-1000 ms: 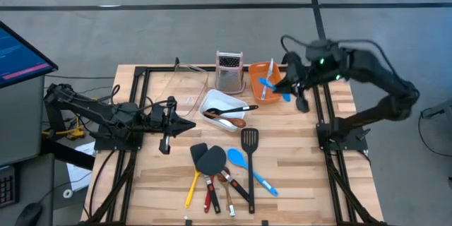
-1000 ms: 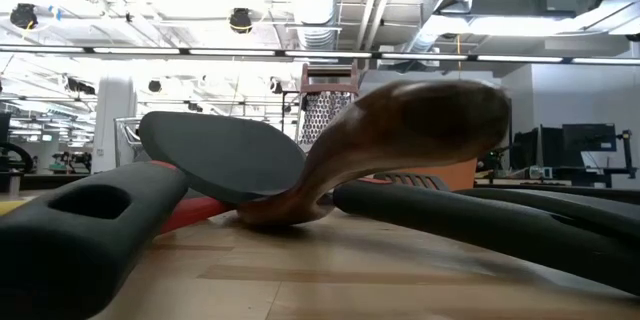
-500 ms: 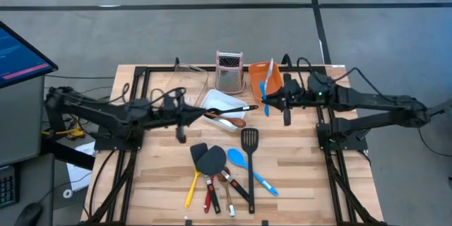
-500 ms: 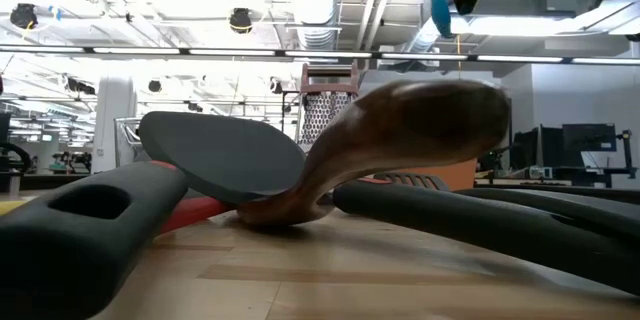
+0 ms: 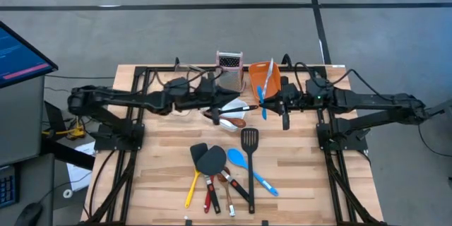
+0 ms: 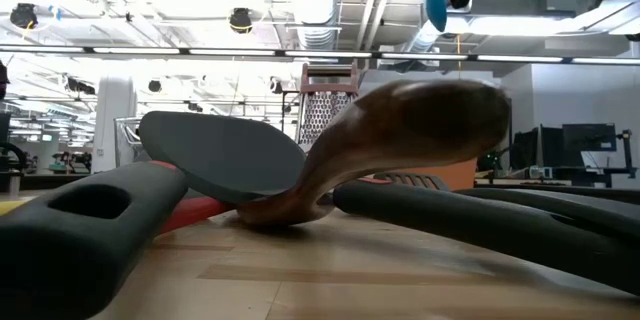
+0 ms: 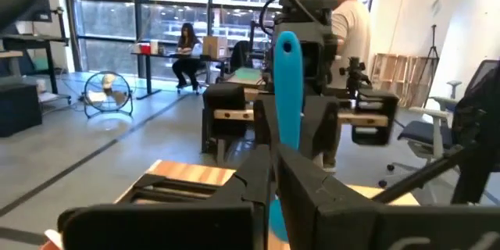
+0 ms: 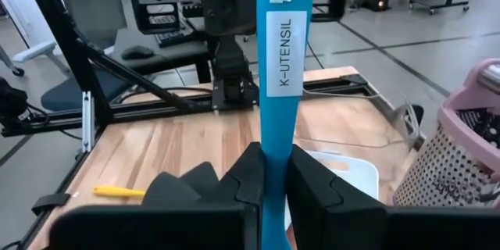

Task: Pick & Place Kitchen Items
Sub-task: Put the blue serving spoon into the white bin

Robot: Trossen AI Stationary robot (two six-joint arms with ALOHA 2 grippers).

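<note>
Since the earlier frame the left gripper, closed and empty, has reached over the white rectangular tub, while the right gripper, clamped on the slim blue plastic spoon, holds it still for that arm to take over.

Label on blue spoon handle: I read "K-UTENSIL" on a white sticker.
Other text: I can read none.

Utensils before tub
</note>
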